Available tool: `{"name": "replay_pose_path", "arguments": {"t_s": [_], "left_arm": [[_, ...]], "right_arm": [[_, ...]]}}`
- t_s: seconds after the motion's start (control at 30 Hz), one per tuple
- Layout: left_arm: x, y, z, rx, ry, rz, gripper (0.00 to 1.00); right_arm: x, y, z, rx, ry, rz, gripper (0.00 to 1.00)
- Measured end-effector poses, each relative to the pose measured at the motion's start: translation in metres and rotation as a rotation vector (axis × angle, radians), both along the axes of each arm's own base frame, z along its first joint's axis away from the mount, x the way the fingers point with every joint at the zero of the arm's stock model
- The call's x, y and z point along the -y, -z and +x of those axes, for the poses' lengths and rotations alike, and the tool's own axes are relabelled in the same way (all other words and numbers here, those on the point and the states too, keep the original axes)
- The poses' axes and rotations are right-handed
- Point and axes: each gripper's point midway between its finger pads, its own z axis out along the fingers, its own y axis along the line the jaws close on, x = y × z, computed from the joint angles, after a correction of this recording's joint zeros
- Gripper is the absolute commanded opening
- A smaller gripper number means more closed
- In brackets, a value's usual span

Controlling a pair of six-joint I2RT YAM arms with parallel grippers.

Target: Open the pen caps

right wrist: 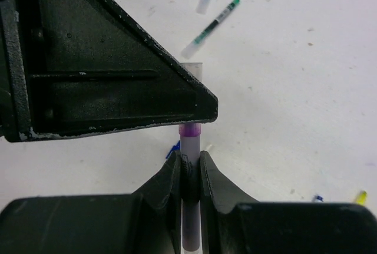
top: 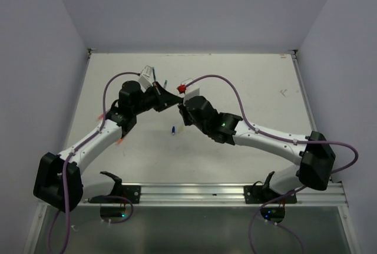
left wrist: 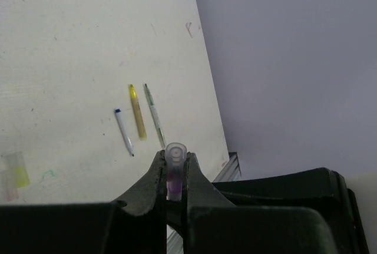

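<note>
Currently — purple pen (right wrist: pixel 189 144) clamped in right gripper (right wrist: pixel 190 164), its cap (left wrist: pixel 175 149) pinched tight in left gripper (left wrist: pixel 175 160), both held above the middle of the table (top: pixel 253 89) — best pulled straight apart along the pen's axis, grips firm, no bending.

The left arm (top: pixel 94 139) and right arm (top: pixel 265 138) wear white link shells between black joint housings (top: pixel 56 180), the bulkiest at eight and four o'clock. A purple cable (top: pixel 227 83) loops along each. The left gripper (left wrist: pixel 175 161) and right gripper (right wrist: pixel 190 161) are matte black, the left's edges scuffed pale.
</note>
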Motion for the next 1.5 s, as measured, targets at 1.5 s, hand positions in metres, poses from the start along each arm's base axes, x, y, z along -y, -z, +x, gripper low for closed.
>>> {"name": "replay_pose_path", "arguments": {"t_s": [1.5], "left_arm": [[-0.082, 0.182, -0.05, -0.262, -0.083, 0.348, 0.03]], "right_arm": [[0.096, 0.165, 0.022, -0.5, 0.349, -0.027, 0.01]]}}
